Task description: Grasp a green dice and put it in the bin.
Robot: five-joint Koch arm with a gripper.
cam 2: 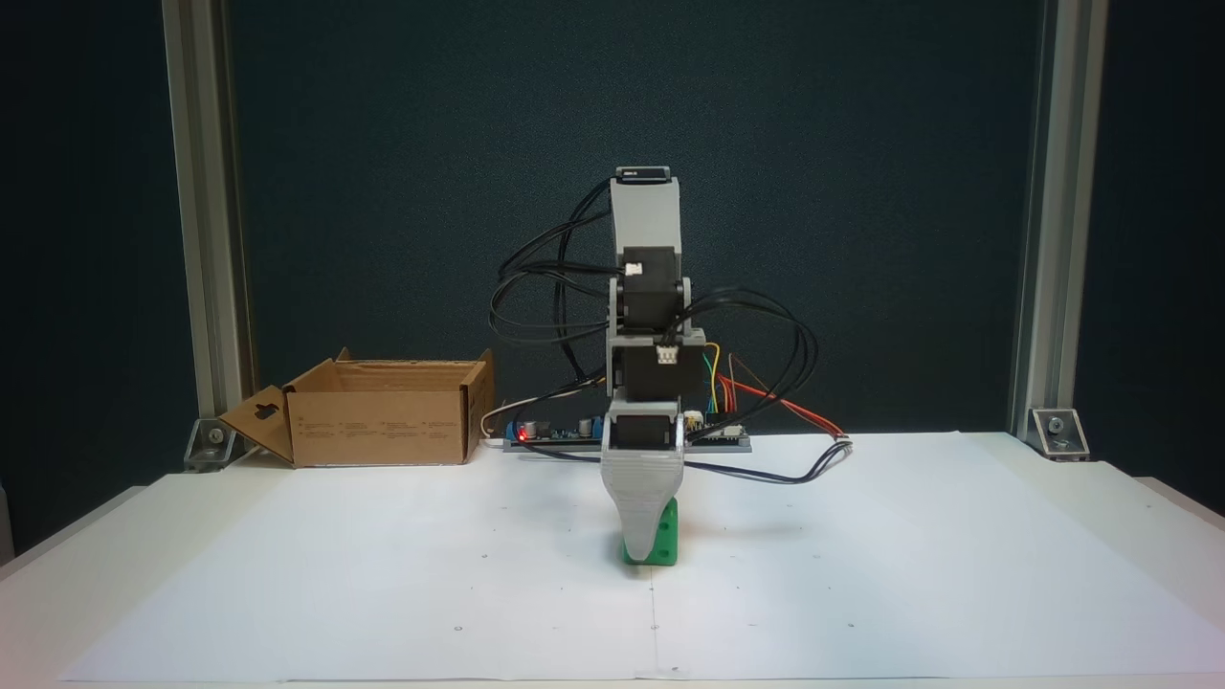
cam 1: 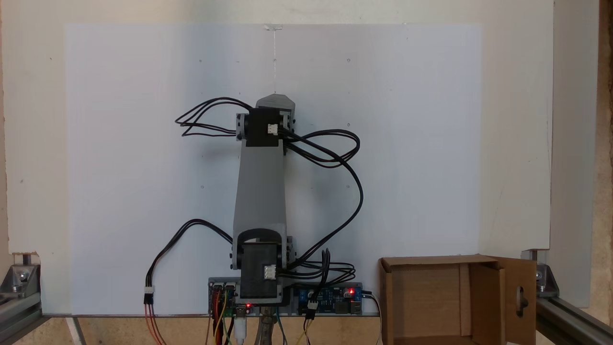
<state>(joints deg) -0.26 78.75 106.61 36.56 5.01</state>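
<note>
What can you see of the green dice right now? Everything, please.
The green dice is a small bright green cube with rounded corners, plastic by its look, with a couple of sunken round pips on its right-facing side. It sits on the white sheet near the middle, in front of the arm's base. The grey gripper has its tip down over the dice's front left part, hiding it; whether the jaws grip it cannot be told.

A white table (cam 2: 1101, 536) carries a large white paper sheet (cam 2: 383, 574). On the sheet, near the middle, sits the green dice (cam 2: 667, 544). The cardboard bin (cam 2: 383, 426) stands at the far left edge in this fixed view.
</note>
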